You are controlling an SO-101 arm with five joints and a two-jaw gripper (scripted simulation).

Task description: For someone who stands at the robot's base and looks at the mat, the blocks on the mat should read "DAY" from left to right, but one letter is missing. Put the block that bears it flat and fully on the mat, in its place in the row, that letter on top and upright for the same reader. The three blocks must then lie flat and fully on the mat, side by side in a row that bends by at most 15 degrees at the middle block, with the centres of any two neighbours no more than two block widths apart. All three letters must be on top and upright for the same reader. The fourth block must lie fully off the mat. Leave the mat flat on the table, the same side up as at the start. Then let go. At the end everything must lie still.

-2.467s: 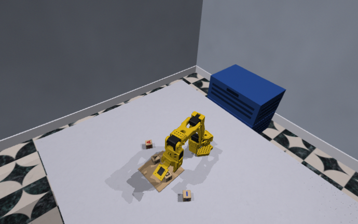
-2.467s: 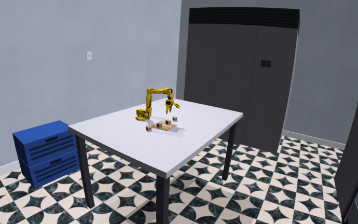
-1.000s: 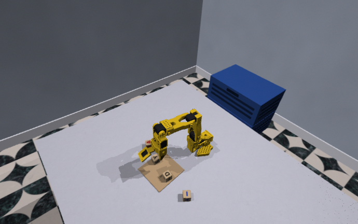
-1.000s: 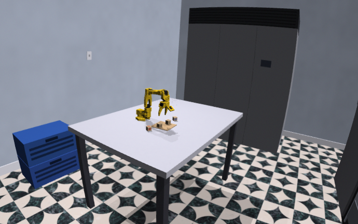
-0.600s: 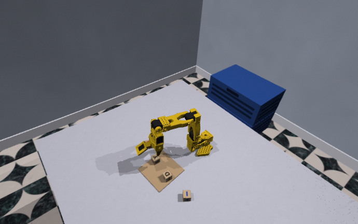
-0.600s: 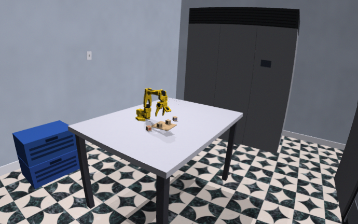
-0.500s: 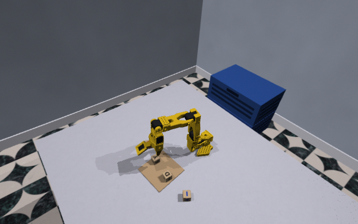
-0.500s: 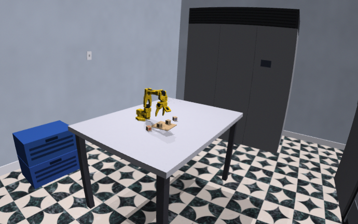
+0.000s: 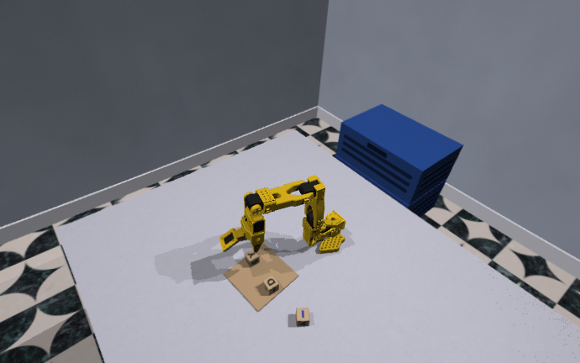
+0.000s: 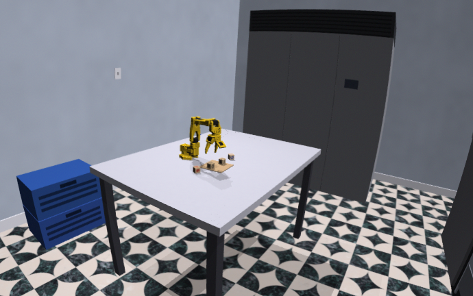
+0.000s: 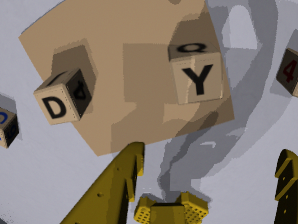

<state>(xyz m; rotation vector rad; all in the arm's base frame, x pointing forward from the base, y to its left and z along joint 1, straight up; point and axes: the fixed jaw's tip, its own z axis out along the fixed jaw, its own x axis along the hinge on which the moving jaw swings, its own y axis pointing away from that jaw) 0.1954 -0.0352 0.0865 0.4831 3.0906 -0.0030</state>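
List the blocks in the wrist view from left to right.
Block cut off at the left edge → D block on the mat → Y block on the mat → dark block at the right edge, off the mat.

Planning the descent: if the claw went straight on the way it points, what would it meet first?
Probably the mat, in the bare gap between the D block and the Y block. The open claw holds nothing; depth is uncertain.

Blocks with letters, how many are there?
4: tan wooden D block and Y block on the brown mat, blue-marked block beyond it, red-lettered block off its other side.
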